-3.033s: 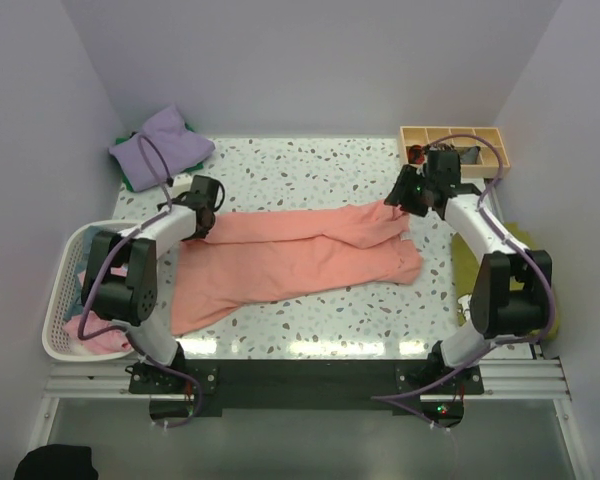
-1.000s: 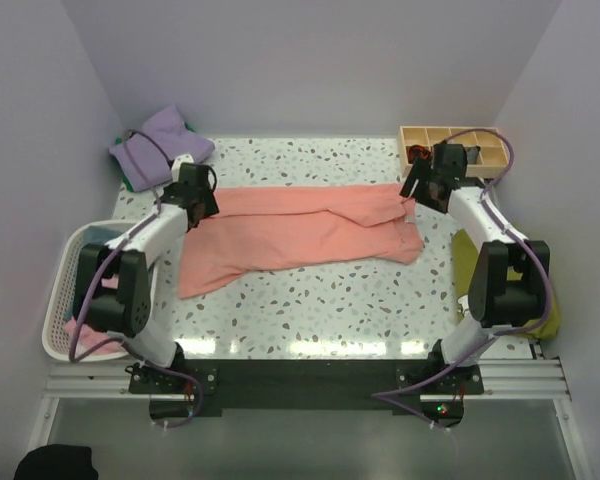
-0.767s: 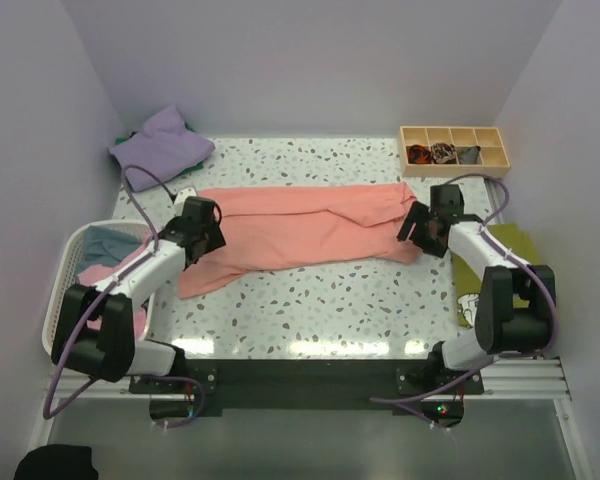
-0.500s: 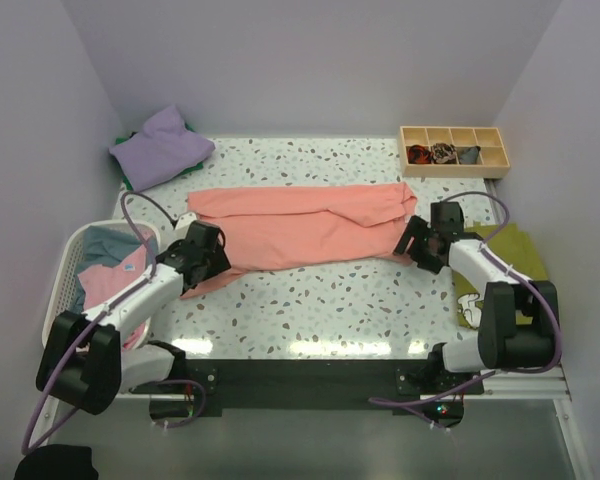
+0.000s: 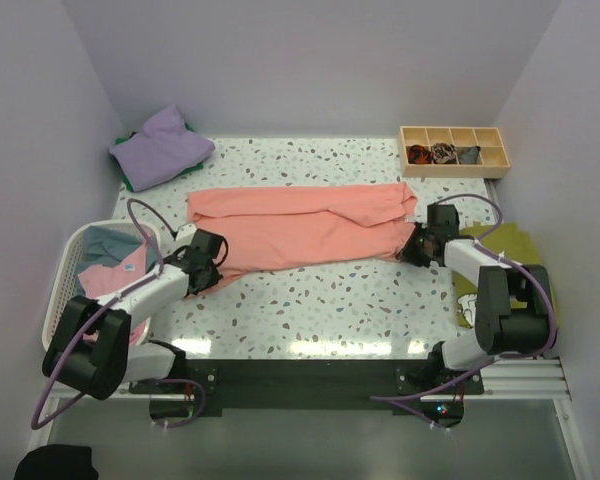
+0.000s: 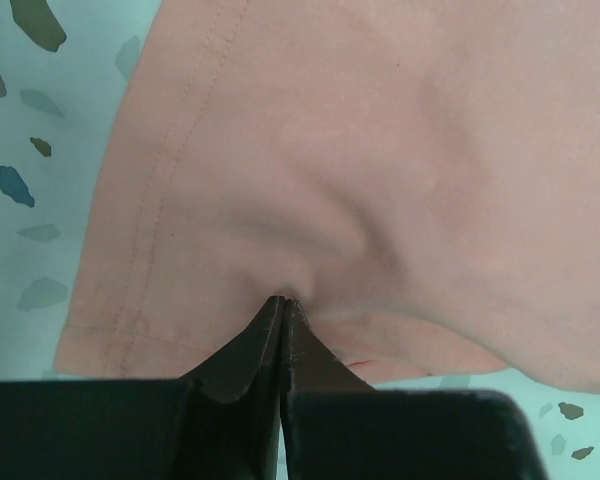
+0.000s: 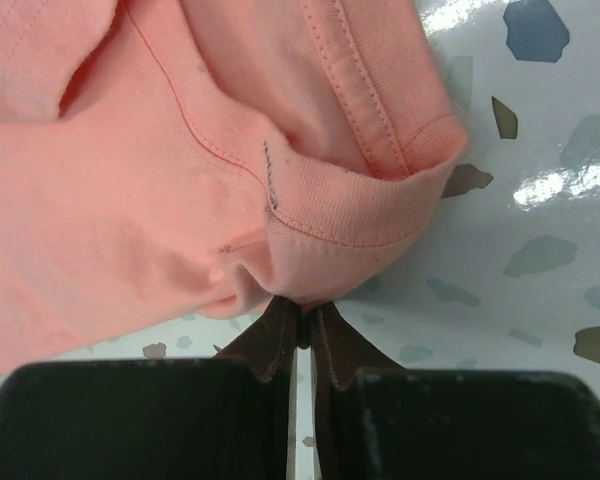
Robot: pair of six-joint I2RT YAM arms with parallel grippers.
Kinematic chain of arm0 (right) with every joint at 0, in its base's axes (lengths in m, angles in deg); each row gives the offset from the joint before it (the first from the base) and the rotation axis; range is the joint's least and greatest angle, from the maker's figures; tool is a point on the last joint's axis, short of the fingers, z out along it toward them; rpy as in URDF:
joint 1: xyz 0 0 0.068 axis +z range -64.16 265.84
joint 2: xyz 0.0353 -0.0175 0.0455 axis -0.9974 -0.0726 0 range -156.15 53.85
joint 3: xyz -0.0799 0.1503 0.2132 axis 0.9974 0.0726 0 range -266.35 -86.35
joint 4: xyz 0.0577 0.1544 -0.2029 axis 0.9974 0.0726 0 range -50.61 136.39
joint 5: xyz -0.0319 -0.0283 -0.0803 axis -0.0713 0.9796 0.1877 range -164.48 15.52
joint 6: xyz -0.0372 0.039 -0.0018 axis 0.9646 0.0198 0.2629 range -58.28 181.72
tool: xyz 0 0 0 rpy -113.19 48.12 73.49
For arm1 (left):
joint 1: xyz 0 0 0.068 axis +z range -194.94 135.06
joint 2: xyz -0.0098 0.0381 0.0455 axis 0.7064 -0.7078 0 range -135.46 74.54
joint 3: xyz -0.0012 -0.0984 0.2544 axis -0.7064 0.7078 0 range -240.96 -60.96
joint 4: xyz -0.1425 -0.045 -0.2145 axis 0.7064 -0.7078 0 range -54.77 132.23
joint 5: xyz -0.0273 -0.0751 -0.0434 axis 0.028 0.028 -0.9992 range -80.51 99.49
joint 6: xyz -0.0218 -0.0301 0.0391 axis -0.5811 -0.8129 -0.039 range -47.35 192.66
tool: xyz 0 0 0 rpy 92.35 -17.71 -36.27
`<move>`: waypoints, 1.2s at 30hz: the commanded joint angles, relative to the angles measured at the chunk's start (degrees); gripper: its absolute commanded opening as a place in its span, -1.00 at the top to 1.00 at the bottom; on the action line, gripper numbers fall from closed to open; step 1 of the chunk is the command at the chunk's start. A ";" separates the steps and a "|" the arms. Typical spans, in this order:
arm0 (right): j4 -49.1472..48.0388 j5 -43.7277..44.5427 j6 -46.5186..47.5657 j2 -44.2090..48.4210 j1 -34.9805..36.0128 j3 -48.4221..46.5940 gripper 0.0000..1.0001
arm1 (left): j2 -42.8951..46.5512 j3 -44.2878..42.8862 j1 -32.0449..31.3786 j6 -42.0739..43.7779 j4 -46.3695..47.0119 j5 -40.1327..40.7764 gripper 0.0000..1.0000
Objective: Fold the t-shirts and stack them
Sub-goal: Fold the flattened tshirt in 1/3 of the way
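Both arms reach in low over the speckled counter point(image 5: 330, 300) toward the salmon shirt point(image 5: 310, 225), one at each end of it. The left pincer point(image 5: 210, 262) sits at the shirt's near left corner. In the left wrist view, the left pincer point(image 6: 282, 308) has its tips pressed together on a small pucker of salmon shirt point(image 6: 380, 150), just inside the stitched hem. The right pincer point(image 5: 417, 246) sits at the shirt's near right corner. In the right wrist view, the right pincer point(image 7: 302, 315) is nearly closed, and a rolled, ribbed edge of salmon shirt point(image 7: 130, 180) is nipped between its tips.

The salmon shirt lies on the counter as a long band running left to right. It is folded over itself lengthwise, with a loose flap trailing toward the left pincer.

Left of the shirt, off the counter's edge, a white basket point(image 5: 58, 290) holds a pink shirt point(image 5: 105, 282) and a light blue shirt point(image 5: 105, 243). Right of the shirt, an olive cloth point(image 5: 505, 250) lies beside the right arm.

Beyond the shirt's far left corner, a lavender shirt point(image 5: 162, 147) rests on a green shirt point(image 5: 127, 183), of which only an edge shows. Beyond the far right corner stands a wooden tray point(image 5: 450, 173) with small dark things in some compartments.
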 commanded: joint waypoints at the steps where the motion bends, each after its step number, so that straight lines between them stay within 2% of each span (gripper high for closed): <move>1: -1.42 -3.53 0.79 4.33 -0.01 -2.66 0.96 | 0.00 -0.67 -0.25 0.88 0.46 2.22 1.00; 6: 1.49 -5.03 1.06 6.81 -0.01 -10.03 0.92 | 0.00 -10.07 -0.16 5.10 -3.33 4.41 1.00; 10: 5.96 -4.95 1.41 2.25 -0.01 -19.43 0.85 | -3.60 -17.28 0.45 9.14 -3.86 7.40 0.99; 14: 7.82 -6.35 1.23 -8.45 -0.01 -31.28 0.85 | -10.45 -23.25 3.52 12.56 -2.19 6.44 1.00; 19: 8.53 -7.75 0.53 -20.77 0.08 -42.81 0.86 | -19.85 -27.74 8.45 12.66 1.68 4.68 1.00; 24: 6.94 -8.90 -0.88 -34.38 -0.09 -55.64 0.85 | -30.58 -37.41 9.68 13.54 1.85 8.89 1.00; 27: 0.04 -8.99 -2.88 -37.57 -0.09 -58.65 0.42 | -33.66 -39.53 9.77 13.89 4.82 9.17 0.99; 28: -1.31 -9.95 -3.16 -40.19 -0.09 -59.35 -0.04 | -34.36 -40.40 9.95 13.72 5.02 8.12 0.96; 29: -1.67 -11.00 -3.42 -41.35 -0.09 -61.62 -0.19 | -35.33 -40.67 9.86 13.89 5.19 7.67 0.80; 31: 0.00 -11.37 -1.94 -41.10 -0.18 -63.22 -0.21 | -35.77 -40.41 9.77 14.24 6.42 6.01 0.52; 32: -1.05 -10.49 -0.98 -39.18 -0.18 -59.91 -0.25 | -35.34 -40.15 9.86 14.16 6.42 6.00 0.32; 33: -5.32 -10.05 -0.70 -37.07 -0.18 -57.10 -0.32 | -34.55 -39.36 9.77 13.98 7.03 6.00 0.22; 34: -6.41 -7.78 -0.27 -32.70 -0.09 -52.37 -0.39 | -33.33 -36.83 9.86 14.24 8.17 5.91 -0.10; 36: -6.85 -6.80 2.10 -28.81 -0.18 -48.83 -0.41 | -28.93 -34.36 9.86 14.16 10.63 6.26 -0.31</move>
